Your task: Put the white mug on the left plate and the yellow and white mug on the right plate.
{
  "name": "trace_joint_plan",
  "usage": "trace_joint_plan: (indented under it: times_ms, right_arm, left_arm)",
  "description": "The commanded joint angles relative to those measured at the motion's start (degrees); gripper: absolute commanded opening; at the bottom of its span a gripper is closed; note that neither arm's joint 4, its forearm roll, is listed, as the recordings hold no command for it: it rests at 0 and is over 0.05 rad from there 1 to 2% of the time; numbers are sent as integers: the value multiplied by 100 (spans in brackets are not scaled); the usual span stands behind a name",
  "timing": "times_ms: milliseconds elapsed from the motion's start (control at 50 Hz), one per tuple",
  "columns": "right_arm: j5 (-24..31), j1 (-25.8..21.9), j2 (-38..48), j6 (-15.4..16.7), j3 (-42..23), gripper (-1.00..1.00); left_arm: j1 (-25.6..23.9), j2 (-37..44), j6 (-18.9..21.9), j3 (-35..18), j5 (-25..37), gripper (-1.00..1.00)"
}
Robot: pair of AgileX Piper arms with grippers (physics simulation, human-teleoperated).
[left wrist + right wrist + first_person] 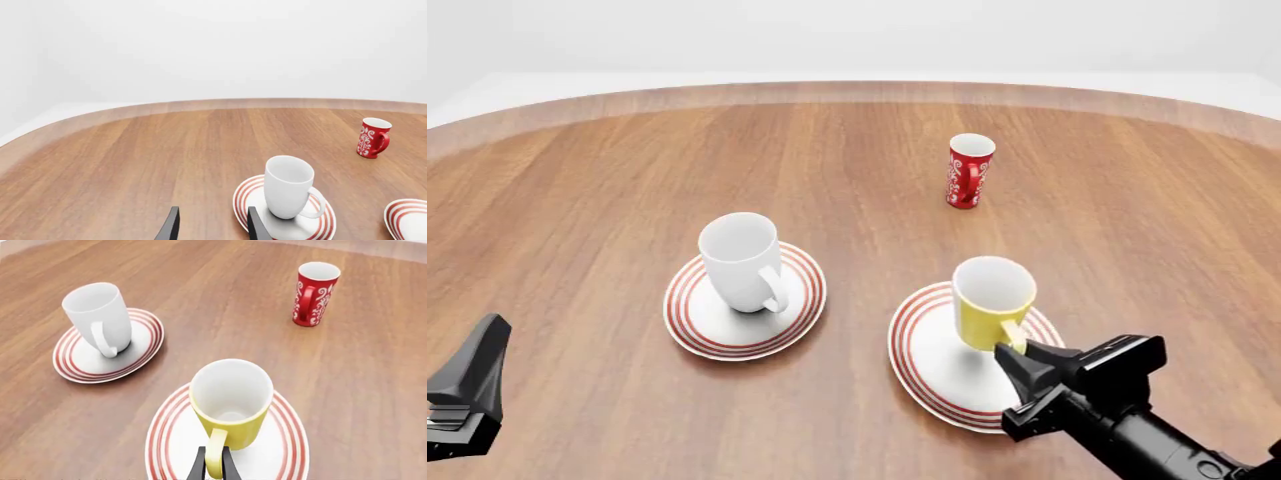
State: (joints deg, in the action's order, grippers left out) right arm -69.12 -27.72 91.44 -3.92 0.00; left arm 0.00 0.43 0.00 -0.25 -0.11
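Two mugs sit on two plates, so the job looks nearly done.

Nearest to me, the right gripper (213, 462) is closed on the handle of the yellow and white mug (993, 302). In the right wrist view its two dark fingers pinch the yellow handle, one on each side. That mug stands upright on the right plate (932, 365), a bit toward the plate's far side, w/ its bottom flat as far as I can tell.

Off to the side, the left gripper (212, 225) is open & holds nothing. It hangs over bare table (587, 180), just beside the left plate (701, 322), not touching it.

A bit farther back, the white mug (742, 262) stands upright near the middle of the left plate, handle facing the arms.

Farthest away, a red cup (968, 171) stands alone, well apart from both plates. It has no part in the job.

I think the step now is letting go. To do it well, the right claw should open slow & wide, so neither finger drags the handle. Then it should go straight up or straight back, not sideways, or it may tip the mug or slide it off the plate. Leave the white mug alone.
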Motion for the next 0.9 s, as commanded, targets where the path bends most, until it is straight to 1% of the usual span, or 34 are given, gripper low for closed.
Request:
trace_joint_plan:
  times_ms: [20,340,480,500,520,900]
  right_arm:
    - [-67,-13,114,-10,0,-100]
    - [-75,-31,259,-103,-2,-100]
    - [-75,-10,300,-89,-2,-100]
    - [-75,-63,317,-78,-2,-100]
    - [-76,-86,326,-44,-3,100]
    - [-76,-99,406,-63,-2,100]
  left_arm:
    - [0,0,0,0,0,100]
    - [0,0,0,0,0,100]
    - [0,0,0,0,0,100]
    - [0,0,0,0,0,100]
    - [0,0,0,0,0,100]
    - [0,0,0,0,0,100]
